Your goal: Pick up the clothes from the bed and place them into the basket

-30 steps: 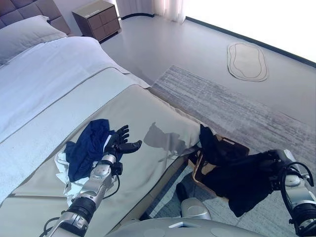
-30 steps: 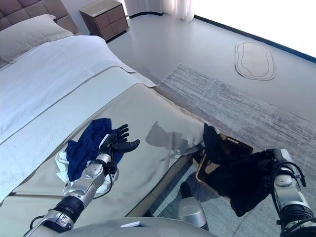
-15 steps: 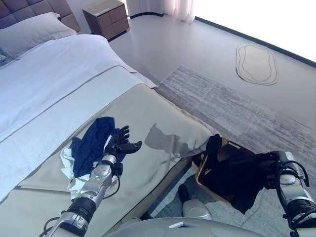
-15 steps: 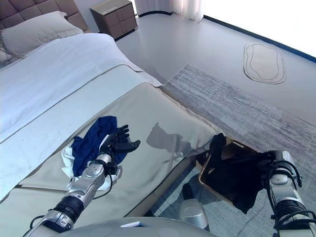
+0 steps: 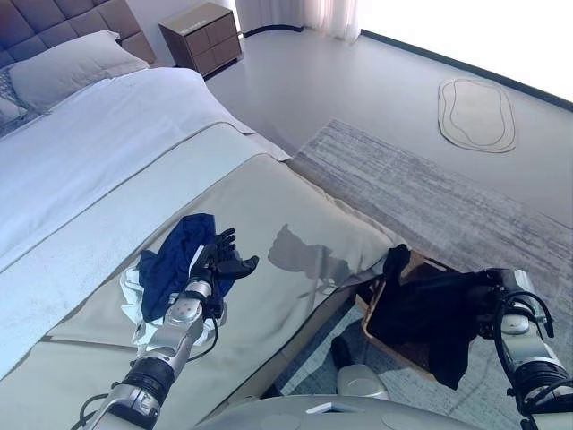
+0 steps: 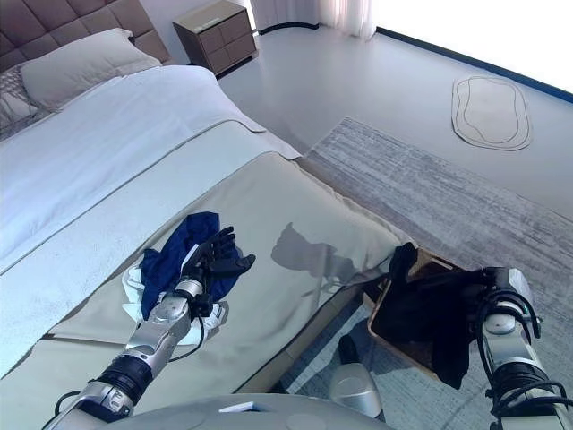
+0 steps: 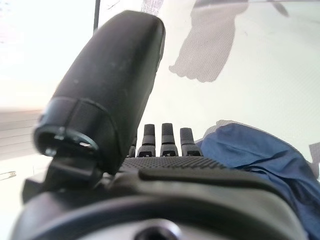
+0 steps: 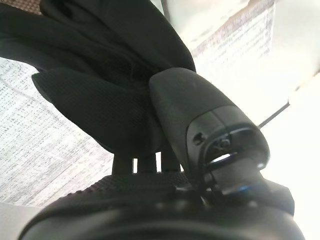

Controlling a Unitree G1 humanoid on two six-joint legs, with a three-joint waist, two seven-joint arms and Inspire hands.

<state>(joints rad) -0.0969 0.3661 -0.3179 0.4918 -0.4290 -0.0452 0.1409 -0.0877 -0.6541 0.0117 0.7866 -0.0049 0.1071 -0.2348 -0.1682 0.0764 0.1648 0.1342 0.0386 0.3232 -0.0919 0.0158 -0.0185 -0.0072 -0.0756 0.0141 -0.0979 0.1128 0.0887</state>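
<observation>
Fingers of the right hand (image 8: 200,150) are curled w/ the thumb round a bunch of black, limp cloth garment (image 5: 430,309), pinching it; the wrist view shows the dark fabric gathered right at the thumb and spreading away past it. That black garment hangs from the hand over the brown, box-shaped basket (image 6: 383,318) on the floor, part of it draped down into and across the basket, part trailing over its near rim. Basket stands on the grey, streaked rug (image 5: 403,193), just beside the foot corner of the bed.

Left hand (image 5: 221,257) hovers low over the beige bedspread (image 5: 277,206), fingers straight and spread, thumb out to the side, holding nothing. Its fingertips hover above the edge of a crumpled navy-blue cloth garment (image 5: 175,264), not touching it. Under the navy piece, a white cloth item (image 6: 132,285) shows at the edges. Both lie on the bedspread well in from the bed's floor-side edge, well apart from the basket.

Further up the bed: white sheet (image 5: 89,148), grey pillow (image 5: 67,67). Brown wooden nightstand (image 5: 199,36) beyond, and a pale oval mat (image 5: 476,114) on the floor.
</observation>
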